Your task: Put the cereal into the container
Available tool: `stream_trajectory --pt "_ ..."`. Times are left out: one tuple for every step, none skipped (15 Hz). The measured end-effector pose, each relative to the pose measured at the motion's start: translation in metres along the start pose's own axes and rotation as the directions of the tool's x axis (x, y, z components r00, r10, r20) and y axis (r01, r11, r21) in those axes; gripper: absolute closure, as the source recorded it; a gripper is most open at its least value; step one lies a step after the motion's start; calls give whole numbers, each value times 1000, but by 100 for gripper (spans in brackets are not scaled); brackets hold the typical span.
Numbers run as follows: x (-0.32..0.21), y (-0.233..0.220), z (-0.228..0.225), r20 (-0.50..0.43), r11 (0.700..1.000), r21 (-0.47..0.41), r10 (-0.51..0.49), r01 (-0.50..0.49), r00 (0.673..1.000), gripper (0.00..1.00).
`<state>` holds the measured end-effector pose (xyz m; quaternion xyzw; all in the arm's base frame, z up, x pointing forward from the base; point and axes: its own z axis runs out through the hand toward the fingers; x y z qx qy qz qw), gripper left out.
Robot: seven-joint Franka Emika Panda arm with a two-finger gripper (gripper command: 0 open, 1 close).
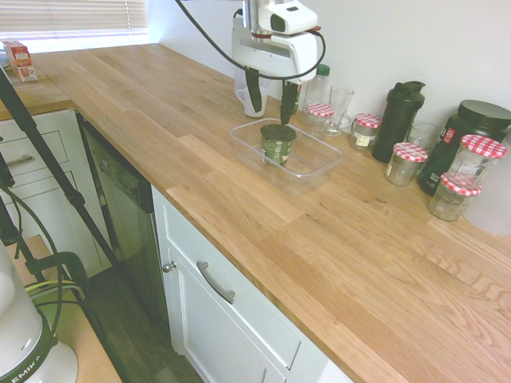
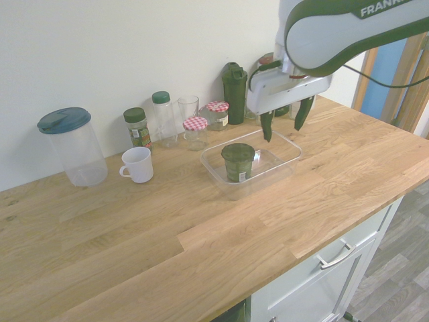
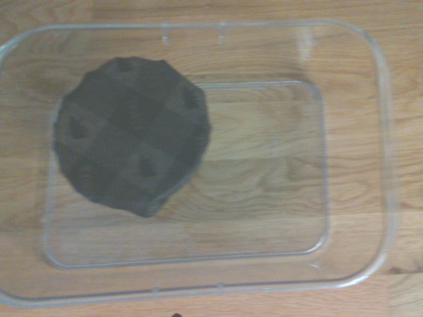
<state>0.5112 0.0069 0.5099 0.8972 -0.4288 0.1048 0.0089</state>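
Observation:
The cereal [image 1: 277, 144], a short green cup with a dark green lid, stands upright inside the container [image 1: 318, 165], a shallow clear plastic tray on the wooden counter. Both show again in the second exterior view, the cereal [image 2: 238, 162] toward one end of the container [image 2: 285, 157]. From above, the wrist view shows the cereal's dark lid [image 3: 131, 135] inside the container's rim [image 3: 386, 165]. My gripper [image 1: 269, 100] hangs open well above the cup, touching nothing. Seen from the other side, the gripper [image 2: 281, 123] has its fingers spread over the tray's far end.
Behind the tray stand jars with red-and-white checkered lids [image 1: 319, 117], a clear glass [image 1: 339, 108], a black shaker bottle [image 1: 399, 120] and a large dark tub [image 1: 467, 140]. A white mug [image 2: 137, 164] and a lidded clear canister [image 2: 72, 145] stand along the wall. The counter's front edge lies nearby.

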Motion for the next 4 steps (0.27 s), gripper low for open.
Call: stream_trajectory --pt "15 12 3 2 1000 -5 -2 2 1000 0" --pt "28 24 6 8 1000 -8 -3 3 1000 0" --pt "39 35 9 20 1000 -8 -3 3 1000 0" --pt "47 44 11 34 1000 -9 -2 2 999 0"
